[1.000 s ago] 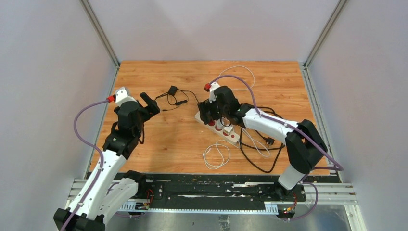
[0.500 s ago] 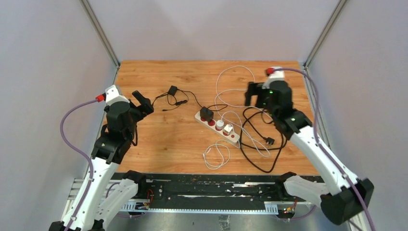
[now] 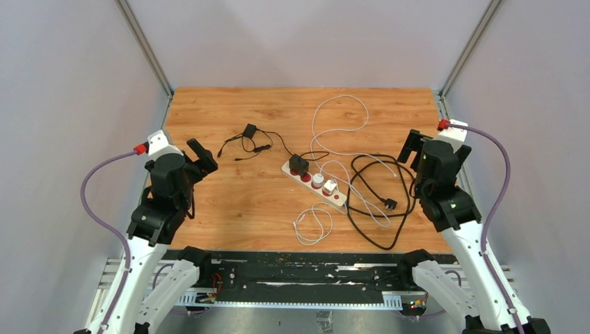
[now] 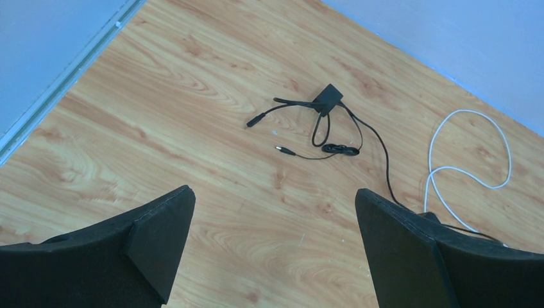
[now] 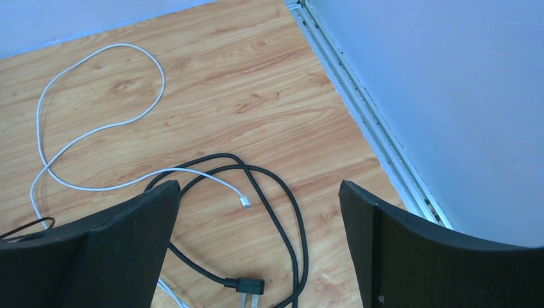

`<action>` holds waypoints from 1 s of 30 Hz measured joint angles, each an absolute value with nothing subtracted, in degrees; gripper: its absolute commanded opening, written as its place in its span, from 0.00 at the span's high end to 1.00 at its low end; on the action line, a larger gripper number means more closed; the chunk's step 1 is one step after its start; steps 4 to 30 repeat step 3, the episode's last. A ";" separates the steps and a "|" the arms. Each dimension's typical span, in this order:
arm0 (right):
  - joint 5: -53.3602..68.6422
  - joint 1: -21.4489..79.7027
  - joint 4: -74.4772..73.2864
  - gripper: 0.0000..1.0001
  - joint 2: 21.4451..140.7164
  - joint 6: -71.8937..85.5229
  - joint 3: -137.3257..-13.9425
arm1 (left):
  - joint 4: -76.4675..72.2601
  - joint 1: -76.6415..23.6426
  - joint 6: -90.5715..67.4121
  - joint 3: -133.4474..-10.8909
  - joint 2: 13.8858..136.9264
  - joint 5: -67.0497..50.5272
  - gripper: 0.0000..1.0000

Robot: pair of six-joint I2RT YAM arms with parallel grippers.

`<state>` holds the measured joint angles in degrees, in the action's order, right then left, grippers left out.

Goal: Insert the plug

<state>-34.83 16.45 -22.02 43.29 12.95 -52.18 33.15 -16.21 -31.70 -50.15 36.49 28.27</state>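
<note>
– Fingers (image 4: 154,237) of the left gripper (image 4: 272,192) and right gripper (image 5: 258,185)?
– Both pairs are seen spread wide, nothing grasped.
– And the black plug (image 3: 299,164)?
– Seated at the far end of the power strip (image 3: 289,169), well apart from both.

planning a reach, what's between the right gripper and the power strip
Black cable loops and a white cable lie between the right gripper and the power strip, clearest in the top view.

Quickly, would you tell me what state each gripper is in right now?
Left gripper: open, holding nothing.
Right gripper: open, holding nothing.
</note>
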 measured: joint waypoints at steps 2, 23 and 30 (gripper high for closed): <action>-35.29 16.45 -22.09 0.00 42.81 12.95 -51.77 | 33.69 -16.21 -31.73 -50.13 36.25 28.36 0.00; -35.40 16.45 -22.15 0.00 42.63 12.97 -51.66 | 33.89 -16.21 -31.79 -50.13 36.10 28.40 0.00; -35.40 16.45 -22.15 0.00 42.63 12.97 -51.66 | 33.89 -16.21 -31.79 -50.13 36.10 28.40 0.00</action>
